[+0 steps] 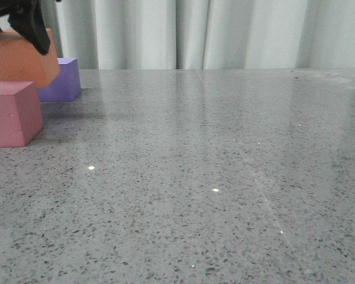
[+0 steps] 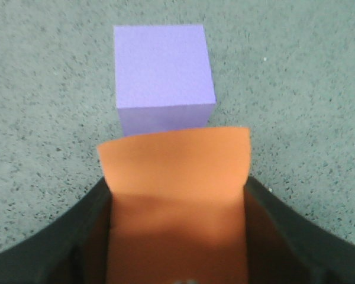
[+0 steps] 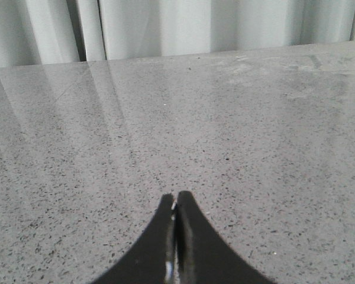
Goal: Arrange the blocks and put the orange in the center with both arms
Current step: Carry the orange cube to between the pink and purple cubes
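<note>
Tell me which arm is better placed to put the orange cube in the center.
Left. Its gripper already holds the orange cube beside the purple cube; the right gripper is shut, empty, with no block in its view.

- A grey speckled stone table [image 1: 213, 177] fills the scene, polished enough to carry small glints of light.
- A pink cube [image 1: 12, 112] is set on it at the near left edge.
- A purple cube [image 1: 64, 80] is set on it farther back, just behind and right of the pink one.
</note>
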Action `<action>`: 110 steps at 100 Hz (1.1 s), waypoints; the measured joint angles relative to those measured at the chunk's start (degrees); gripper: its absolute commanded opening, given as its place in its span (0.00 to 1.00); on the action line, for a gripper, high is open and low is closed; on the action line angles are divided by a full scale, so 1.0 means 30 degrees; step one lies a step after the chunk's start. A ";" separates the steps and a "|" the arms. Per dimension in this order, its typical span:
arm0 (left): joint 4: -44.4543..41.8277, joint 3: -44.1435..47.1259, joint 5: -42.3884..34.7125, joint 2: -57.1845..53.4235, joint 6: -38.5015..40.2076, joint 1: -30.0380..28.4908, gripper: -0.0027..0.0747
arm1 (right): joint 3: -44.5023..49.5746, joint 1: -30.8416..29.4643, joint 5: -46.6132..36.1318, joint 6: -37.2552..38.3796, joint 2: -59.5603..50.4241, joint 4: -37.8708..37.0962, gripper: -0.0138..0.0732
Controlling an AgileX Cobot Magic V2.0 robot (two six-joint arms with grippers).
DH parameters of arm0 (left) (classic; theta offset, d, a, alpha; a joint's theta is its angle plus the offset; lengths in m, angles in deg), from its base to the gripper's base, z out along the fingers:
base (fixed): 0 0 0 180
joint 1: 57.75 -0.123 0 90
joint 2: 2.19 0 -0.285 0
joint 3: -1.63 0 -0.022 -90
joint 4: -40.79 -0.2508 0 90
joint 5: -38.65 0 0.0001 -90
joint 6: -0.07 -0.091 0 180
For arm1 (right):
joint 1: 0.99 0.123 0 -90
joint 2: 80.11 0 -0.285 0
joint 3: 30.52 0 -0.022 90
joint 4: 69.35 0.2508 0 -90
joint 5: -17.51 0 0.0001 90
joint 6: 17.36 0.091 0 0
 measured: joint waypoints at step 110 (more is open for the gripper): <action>0.0072 0.0007 -0.0487 0.2302 -0.0714 0.0000 0.57 | 0.0000 0.0000 0.0000 0.0000 -0.0029 0.0000 0.08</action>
